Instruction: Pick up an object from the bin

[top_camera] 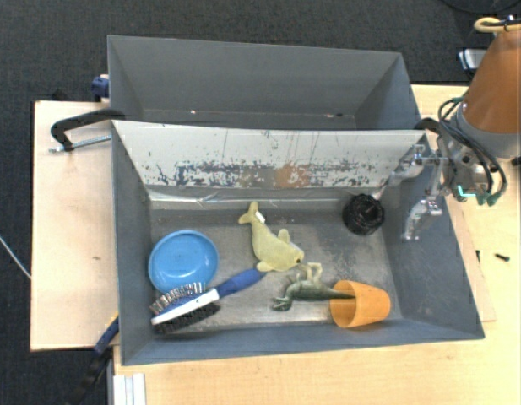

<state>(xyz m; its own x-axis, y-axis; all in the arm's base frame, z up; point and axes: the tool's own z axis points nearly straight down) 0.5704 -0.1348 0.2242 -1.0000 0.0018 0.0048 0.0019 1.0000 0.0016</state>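
Observation:
My gripper [409, 194] hangs over the bin's right wall, its two metal fingers apart and nothing between them. Just to its left, on the bin floor at the back right, sits a small black round cap-like thing [363, 214]. It lies apart from the fingers. An orange cup [360, 304] lies on its side at the front right, below the gripper. A green toy lizard [304, 290] lies with its tail end at the cup's mouth.
A pale yellow toy dolphin [274, 245] lies mid-bin. A blue round dish [183, 260] sits at the left. In front of it lies a brush [195, 301] with a blue handle and black-and-white head. The arm with its orange cover stands right of the bin.

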